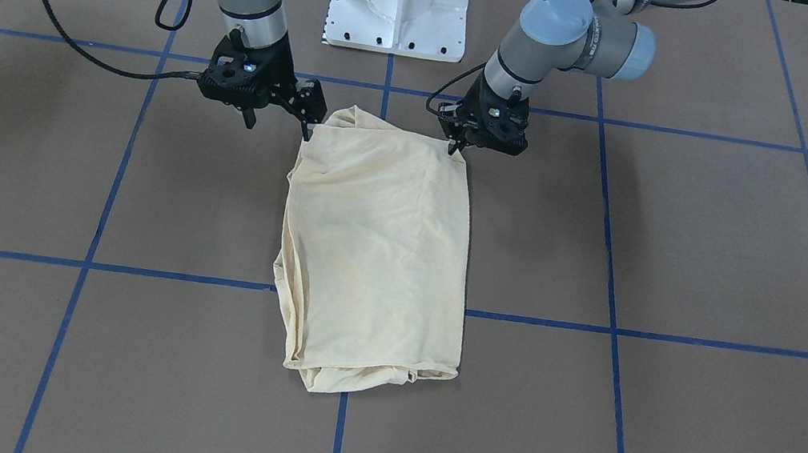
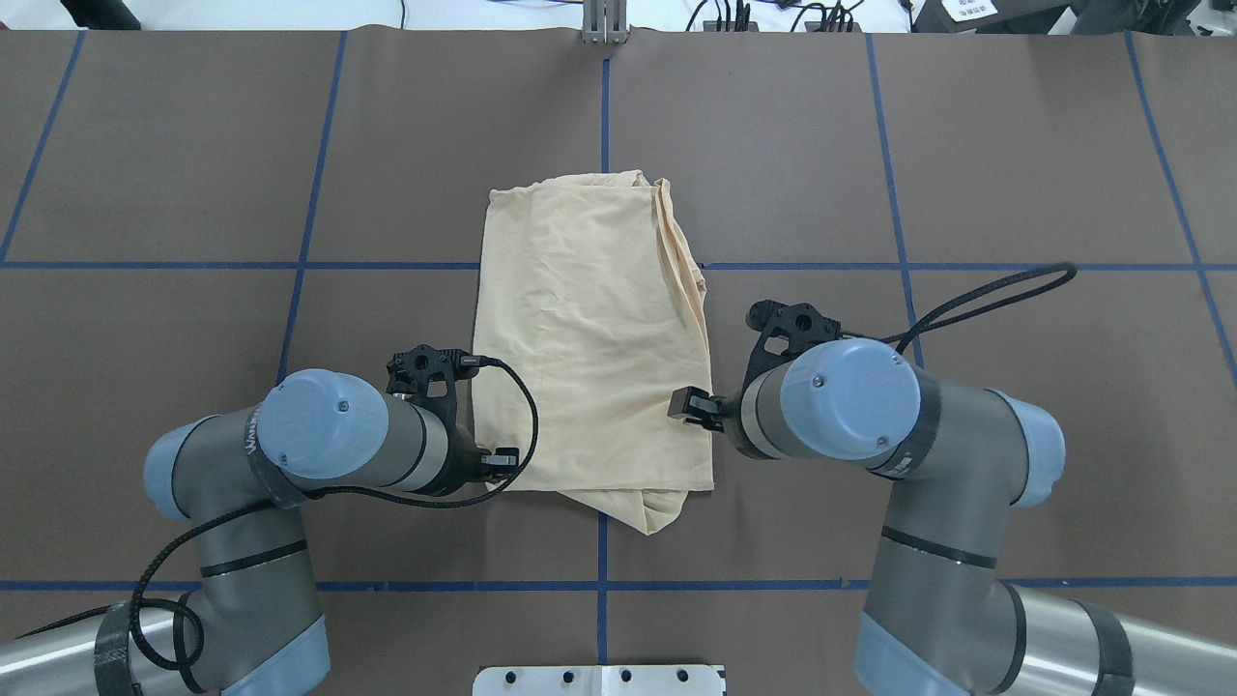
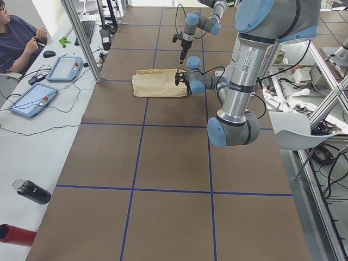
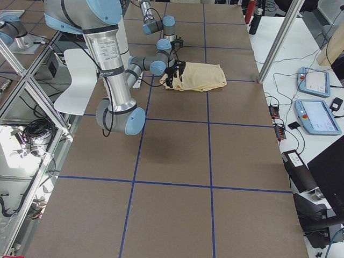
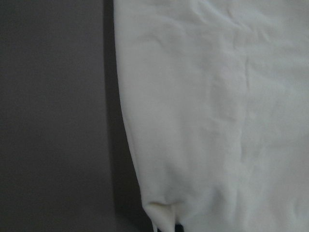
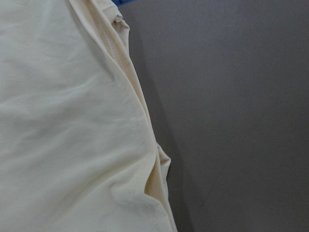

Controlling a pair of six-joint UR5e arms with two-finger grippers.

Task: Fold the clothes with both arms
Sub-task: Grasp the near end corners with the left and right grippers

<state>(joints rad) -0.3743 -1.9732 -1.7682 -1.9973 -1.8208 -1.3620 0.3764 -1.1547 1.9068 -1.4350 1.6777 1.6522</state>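
brown table, blue tape grid; cream shirt folded centre; right gripper spread open, left gripper closed on shirt.

Beside the blue-taped brown table, a white bench holds two teach pendants and a black bottle; a person sits beside it.

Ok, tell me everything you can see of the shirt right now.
The shirt is pale cream-yellow, thin and soft-looking, folded into a rough, creased rectangle with no print showing. It lies flat on the brown table, across a blue tape line. A bunched fold pokes out at its robot-side edge. The left gripper and right gripper sit at its two robot-side corners; the left one pinches it, the right one is open.
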